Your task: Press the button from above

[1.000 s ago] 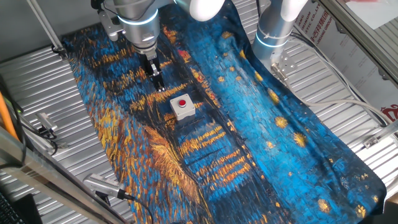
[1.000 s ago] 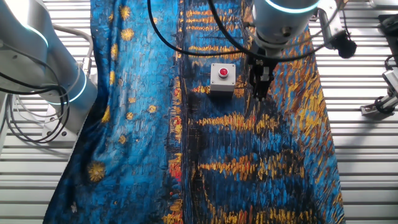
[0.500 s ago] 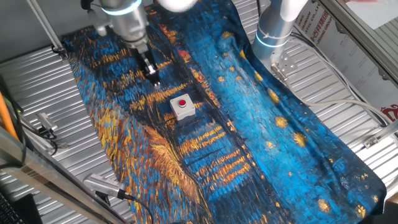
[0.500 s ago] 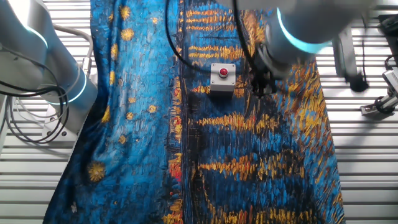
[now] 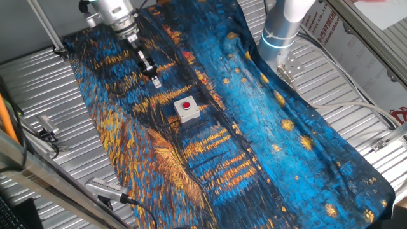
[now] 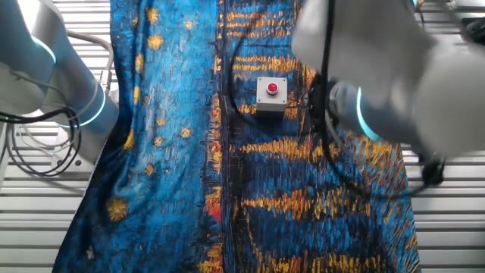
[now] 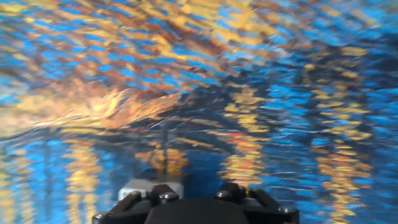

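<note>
- Button (image 5: pixel 186 105): stands alone mid-cloth (image 5: pixel 254 140); nothing over it, open from above in both fixed views.
- Gripper (image 5: pixel 154 79): tilted, beside the button toward the counter's far corner, apart from it, well above the cloth.
- Second arm's base (image 5: pixel 280 38): at the cloth's far edge, well apart from the button.
- Clamps and cables (image 5: pixel 44 130): on the bare counter (image 5: pixel 38 89) outside the cloth.
- Hand view: blurred; cloth ahead, the button's pale box at the bottom edge by the left finger.
</note>
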`<state>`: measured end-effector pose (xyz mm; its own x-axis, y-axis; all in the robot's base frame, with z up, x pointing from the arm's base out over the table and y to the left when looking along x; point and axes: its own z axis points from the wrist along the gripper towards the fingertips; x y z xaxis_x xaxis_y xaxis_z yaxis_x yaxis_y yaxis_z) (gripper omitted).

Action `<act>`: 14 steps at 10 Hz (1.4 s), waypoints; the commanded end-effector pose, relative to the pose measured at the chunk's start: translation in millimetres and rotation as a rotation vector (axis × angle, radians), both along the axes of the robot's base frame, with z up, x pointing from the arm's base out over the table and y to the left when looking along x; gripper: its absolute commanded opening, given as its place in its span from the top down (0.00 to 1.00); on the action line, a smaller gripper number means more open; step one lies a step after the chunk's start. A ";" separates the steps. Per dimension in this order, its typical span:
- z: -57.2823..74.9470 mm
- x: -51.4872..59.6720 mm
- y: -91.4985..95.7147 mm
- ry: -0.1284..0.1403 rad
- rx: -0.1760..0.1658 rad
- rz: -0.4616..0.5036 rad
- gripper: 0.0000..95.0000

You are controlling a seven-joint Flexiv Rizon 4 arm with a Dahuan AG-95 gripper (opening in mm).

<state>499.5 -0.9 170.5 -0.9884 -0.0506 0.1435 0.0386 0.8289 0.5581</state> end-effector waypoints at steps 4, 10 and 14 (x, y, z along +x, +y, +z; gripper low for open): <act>-0.5 0.5 0.9 -0.015 -0.107 0.037 1.00; -0.5 0.5 0.9 -0.031 -0.418 0.096 1.00; -0.5 0.5 0.9 -0.064 -0.521 0.186 1.00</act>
<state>499.4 1.5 170.2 -0.9817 -0.1338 0.1357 -0.1153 0.9839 0.1362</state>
